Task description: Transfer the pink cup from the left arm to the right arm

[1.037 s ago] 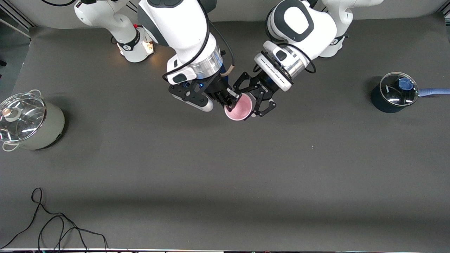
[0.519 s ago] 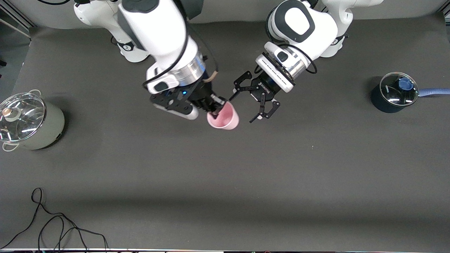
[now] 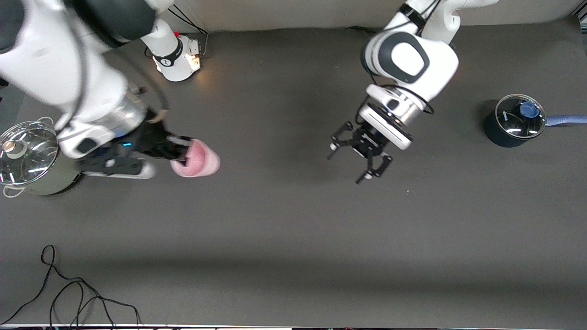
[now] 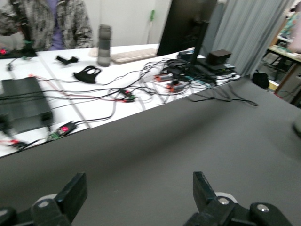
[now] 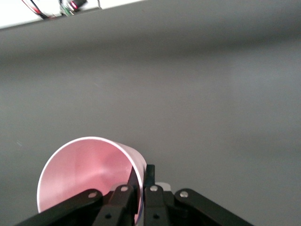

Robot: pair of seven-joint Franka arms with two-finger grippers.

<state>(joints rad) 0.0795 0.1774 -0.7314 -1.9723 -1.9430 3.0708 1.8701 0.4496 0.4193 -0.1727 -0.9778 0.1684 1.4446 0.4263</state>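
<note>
The right pincer [image 3: 182, 155] pinches the pink cup [image 3: 197, 159] by its rim, one finger inside the mouth and one on the outer wall, as the right wrist view shows [image 5: 141, 188]. The cup [image 5: 89, 174] hangs tilted on its side in the air over the dark surface [image 3: 293, 238], toward the right arm's end, beside the tall pale pot [image 3: 43, 172] with its glass lid [image 3: 27, 151]. The left pincer [image 3: 360, 158] hangs spread wide and holds nothing, over the middle of the surface, well apart from the cup; its two fingers [image 4: 73, 193] stand far apart in the left wrist view. A dark saucepan [image 3: 506, 130] with a glass lid and blue handle stands at the left arm's end. A black cable [image 3: 69, 293] lies looped at the surface's near edge
</note>
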